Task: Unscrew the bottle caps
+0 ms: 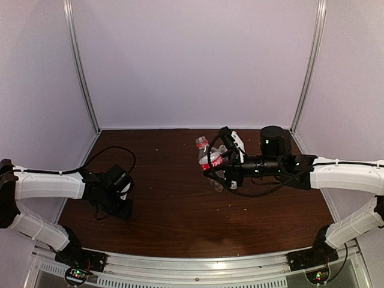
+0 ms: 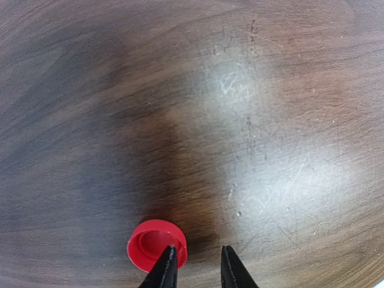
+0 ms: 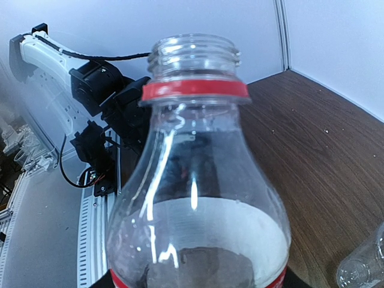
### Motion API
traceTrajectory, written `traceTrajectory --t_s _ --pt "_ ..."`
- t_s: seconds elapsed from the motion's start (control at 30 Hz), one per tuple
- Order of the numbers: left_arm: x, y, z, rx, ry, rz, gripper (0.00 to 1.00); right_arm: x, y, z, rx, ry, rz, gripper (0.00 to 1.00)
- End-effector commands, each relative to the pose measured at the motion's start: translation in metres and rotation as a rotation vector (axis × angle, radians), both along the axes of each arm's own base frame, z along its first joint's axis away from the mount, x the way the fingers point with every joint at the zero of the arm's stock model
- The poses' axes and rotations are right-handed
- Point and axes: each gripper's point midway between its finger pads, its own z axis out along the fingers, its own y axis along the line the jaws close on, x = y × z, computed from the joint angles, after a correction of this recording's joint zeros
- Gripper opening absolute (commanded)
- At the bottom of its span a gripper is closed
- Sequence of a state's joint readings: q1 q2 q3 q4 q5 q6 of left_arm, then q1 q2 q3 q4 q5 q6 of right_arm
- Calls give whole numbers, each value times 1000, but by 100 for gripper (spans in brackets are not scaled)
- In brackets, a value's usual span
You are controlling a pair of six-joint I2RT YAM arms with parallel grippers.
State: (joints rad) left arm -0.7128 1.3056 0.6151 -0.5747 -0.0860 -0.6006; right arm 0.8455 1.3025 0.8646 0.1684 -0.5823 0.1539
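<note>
The red cap lies on the table with its open side up, off its bottle. My left gripper is open and empty just above it, and its left fingertip overlaps the cap's right edge. In the top view the left gripper hangs low at the table's left. My right gripper is shut on the red-label bottle and holds it tilted above the table. The bottle fills the right wrist view, its neck open above a red ring. The taller bottle lies beside it. The white cap is out of view.
The brown wooden table is walled by pale panels at the back and sides. A black cable loops behind the left arm. The taller bottle lies under the right gripper.
</note>
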Motion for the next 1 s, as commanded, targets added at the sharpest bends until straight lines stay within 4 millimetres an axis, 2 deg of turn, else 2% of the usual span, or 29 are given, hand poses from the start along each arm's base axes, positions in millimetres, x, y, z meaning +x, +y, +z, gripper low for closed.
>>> traceTrajectory --t_s 0.0,0.63,0.97 --pt "5 -1 -2 -2 -12 -11 25 -2 -1 5 22 -8 9 36" --pt "5 3 -6 17 -2 -8 10 -3 -1 0 23 7 12 35" --pt "14 -14 8 -31 -24 -53 0 -1 -2 7 37 -2 5 35"
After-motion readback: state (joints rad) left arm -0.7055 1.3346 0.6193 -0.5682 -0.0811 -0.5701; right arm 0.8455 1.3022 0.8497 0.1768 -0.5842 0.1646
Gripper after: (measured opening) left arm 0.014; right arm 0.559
